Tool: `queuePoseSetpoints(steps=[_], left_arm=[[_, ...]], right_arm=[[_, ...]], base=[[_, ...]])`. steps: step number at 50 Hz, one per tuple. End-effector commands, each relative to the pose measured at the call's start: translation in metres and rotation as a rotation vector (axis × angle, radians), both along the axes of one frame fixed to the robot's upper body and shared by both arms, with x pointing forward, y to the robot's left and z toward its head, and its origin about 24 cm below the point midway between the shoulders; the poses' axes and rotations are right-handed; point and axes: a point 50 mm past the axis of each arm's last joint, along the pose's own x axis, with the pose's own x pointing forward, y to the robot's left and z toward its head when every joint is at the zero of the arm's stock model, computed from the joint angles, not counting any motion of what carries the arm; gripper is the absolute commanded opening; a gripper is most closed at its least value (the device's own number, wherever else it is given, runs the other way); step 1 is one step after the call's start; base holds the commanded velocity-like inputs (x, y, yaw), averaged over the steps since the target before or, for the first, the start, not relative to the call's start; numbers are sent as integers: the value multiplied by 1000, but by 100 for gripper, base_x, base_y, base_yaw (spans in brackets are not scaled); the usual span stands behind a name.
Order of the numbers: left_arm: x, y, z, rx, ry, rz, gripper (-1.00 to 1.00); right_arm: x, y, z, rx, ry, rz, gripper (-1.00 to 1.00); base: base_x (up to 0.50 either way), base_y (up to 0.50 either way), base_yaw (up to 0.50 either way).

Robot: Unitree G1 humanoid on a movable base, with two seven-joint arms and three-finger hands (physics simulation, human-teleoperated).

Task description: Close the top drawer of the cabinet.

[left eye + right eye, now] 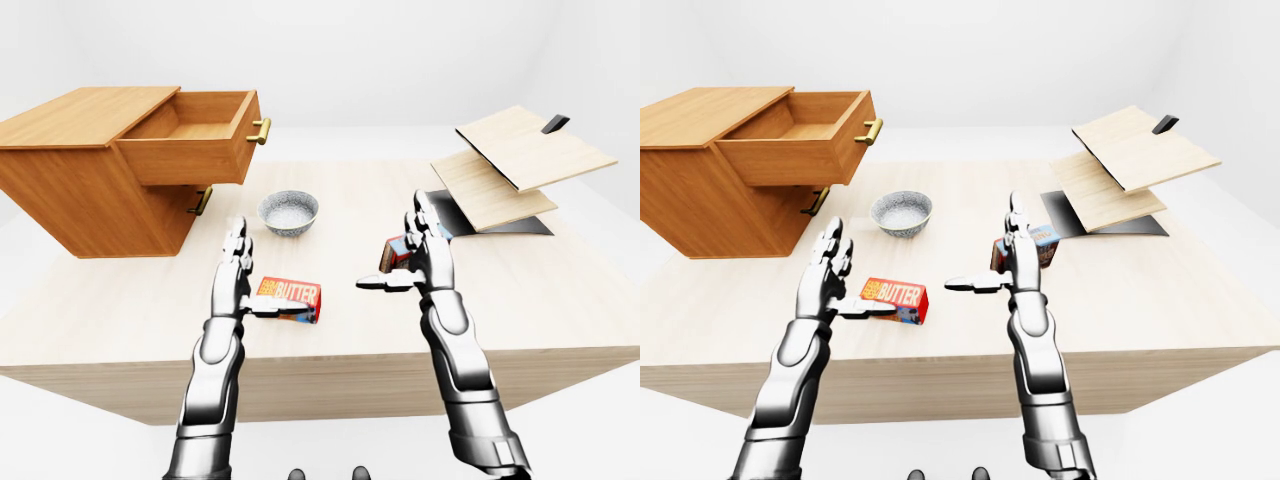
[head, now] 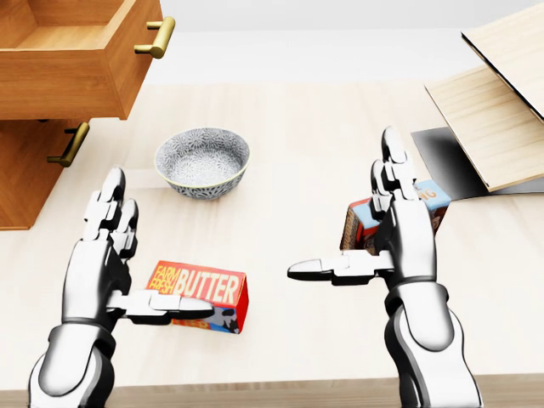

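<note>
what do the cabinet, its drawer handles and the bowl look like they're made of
Cabinet: warm brown wood, matte, faint grain showing. Drawer handles: brass-coloured metal, glossy highlights. Bowl: probably glazed ceramic, grey-and-white patterned with a pale rim.
</note>
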Motion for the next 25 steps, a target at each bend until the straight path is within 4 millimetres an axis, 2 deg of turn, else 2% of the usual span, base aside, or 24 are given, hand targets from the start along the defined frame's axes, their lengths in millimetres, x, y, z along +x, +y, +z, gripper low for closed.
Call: queuePoseSetpoints(steps=[1, 6, 21, 25], left_arm=[[12, -3, 42, 9, -159, -17, 100], [10, -3, 54, -2, -210, -21, 100], [4, -7, 42, -7, -171, -32, 100], [4, -8, 41, -5, -168, -38, 100]], right_arm=[[-1, -3, 17, 9, -68, 4, 100], [-6, -4, 14, 10, -63, 8, 100], [-4, -3, 9, 18, -40, 10, 100], [-6, -4, 8, 9, -40, 15, 100]], base=[[0, 0, 0], [0, 0, 0], [0, 0, 0], [20, 0, 0]])
